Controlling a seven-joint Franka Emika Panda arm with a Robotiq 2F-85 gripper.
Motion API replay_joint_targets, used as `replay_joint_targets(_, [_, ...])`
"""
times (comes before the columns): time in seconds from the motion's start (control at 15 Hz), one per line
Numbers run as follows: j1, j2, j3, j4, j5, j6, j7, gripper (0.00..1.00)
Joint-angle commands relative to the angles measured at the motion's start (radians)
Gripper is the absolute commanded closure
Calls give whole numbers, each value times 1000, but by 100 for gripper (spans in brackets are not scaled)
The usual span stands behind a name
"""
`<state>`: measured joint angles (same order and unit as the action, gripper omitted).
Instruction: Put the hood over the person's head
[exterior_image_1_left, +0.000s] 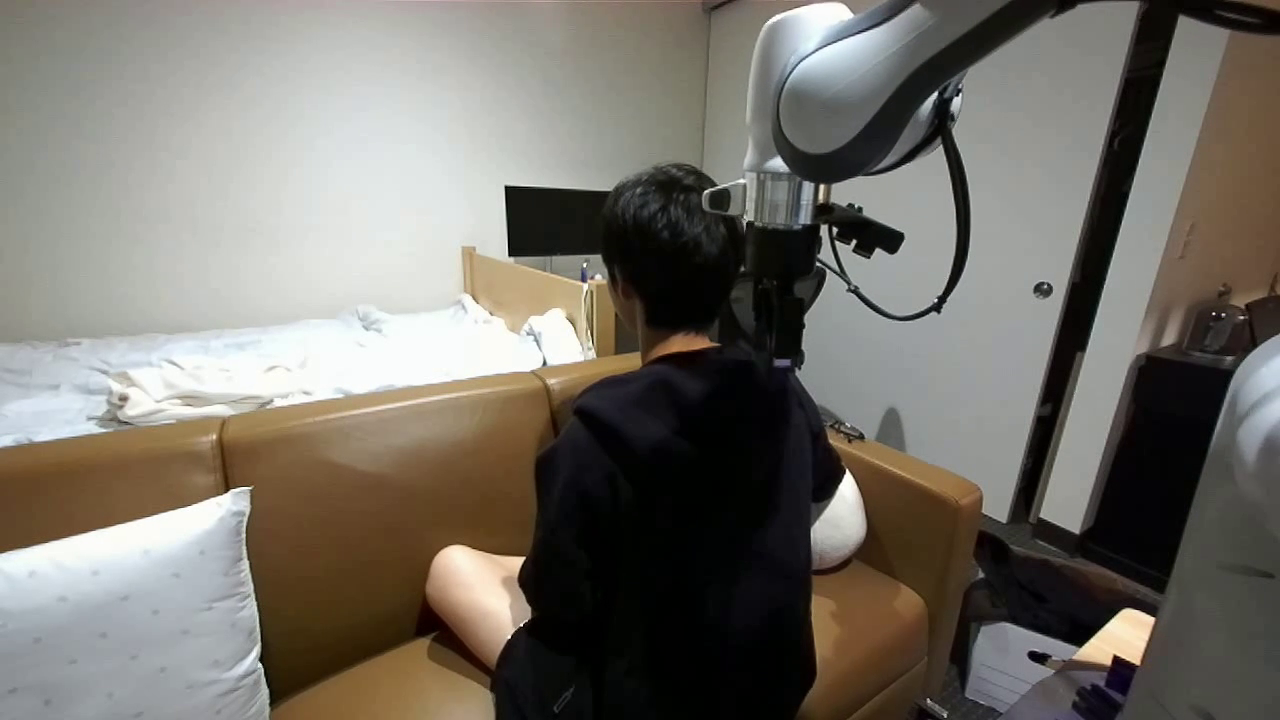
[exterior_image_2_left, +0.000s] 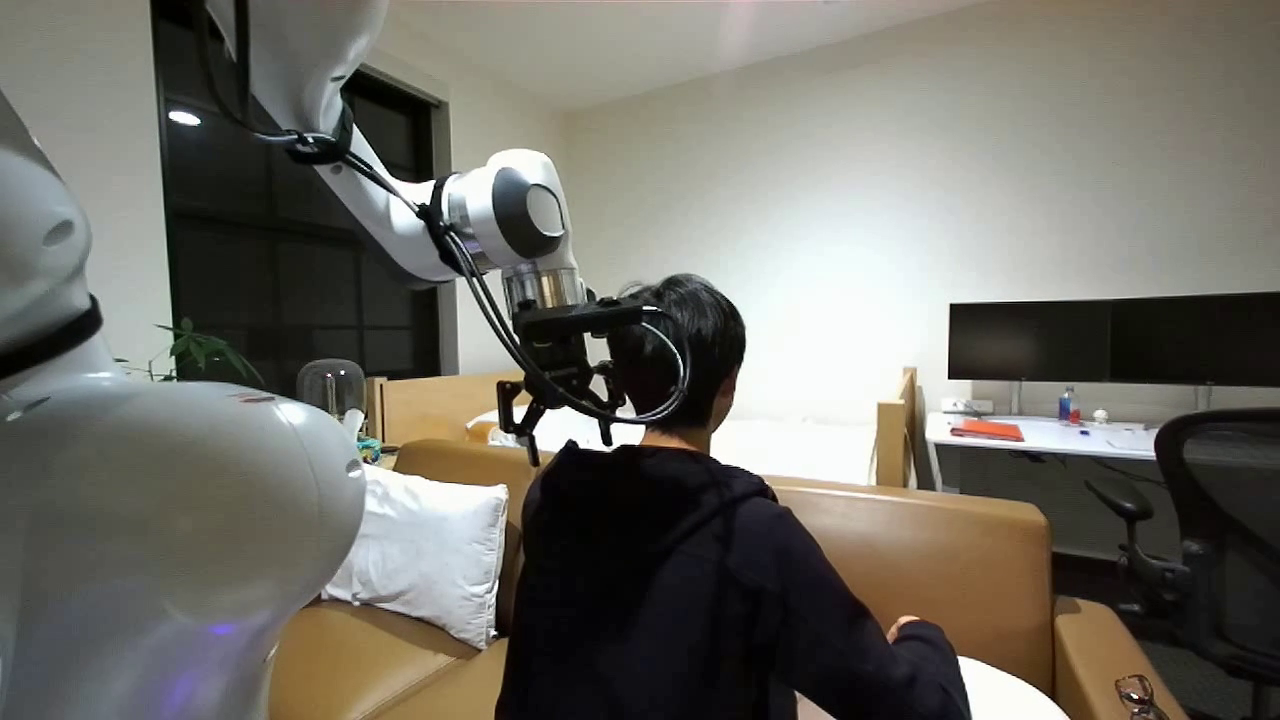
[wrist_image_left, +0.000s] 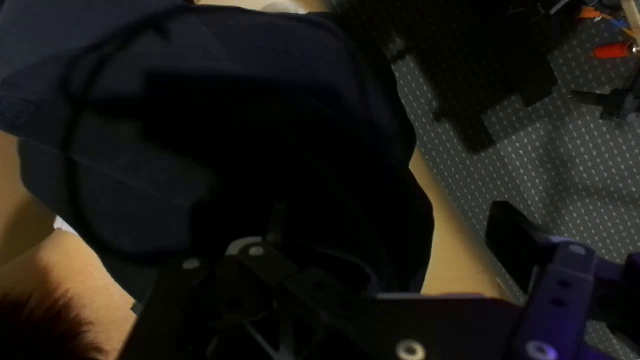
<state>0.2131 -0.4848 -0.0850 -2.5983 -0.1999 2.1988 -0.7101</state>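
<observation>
You are holding the gripper (exterior_image_2_left: 570, 446) pointing downward near the back of the person's head (exterior_image_2_left: 708, 335), and I suppose you are choosing this place so that the fingers (wrist_image_left: 511, 240) can reach the hood (exterior_image_2_left: 645, 505) from above without pressing on the head. The hood is lying folded down behind the neck (exterior_image_1_left: 680, 343), because it is hanging from the black sweatshirt (exterior_image_1_left: 680, 570) and nothing is lifting it; therefore the head is showing bare. The fingers are standing wide apart and are grasping nothing that I can see; probably you are making this gap for taking the hood between them. In the wrist view, one finger is standing over the dark cloth, the other is standing out past its border, above the carpet (wrist_image_left: 590, 165), and a curved fold (wrist_image_left: 364, 266), which I believe is the hood's rim, is lying between them. In both exterior views, the fingertips are standing at about the hood's upper edge; whether any tip is touching it, I cannot tell, because black is meeting black.
</observation>
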Motion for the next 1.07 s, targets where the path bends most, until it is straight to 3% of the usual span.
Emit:
replay_joint_targets(0.0, [-15, 28, 1, 1, 20, 19, -45, 0])
replay_joint_targets(0.2, [-17, 43, 7, 6, 15, 16, -39, 0])
replay_joint_targets(0.33, [-18, 50, 10, 10, 13, 12, -37, 10])
replay_joint_targets(0.4, [-19, 53, 12, 13, 12, 10, -35, 33])
replay_joint_targets(0.53, [-23, 58, 20, 18, 3, 7, -21, 36])
replay_joint_targets(1.0, [-29, 60, 37, 35, -8, 3, -8, 82])
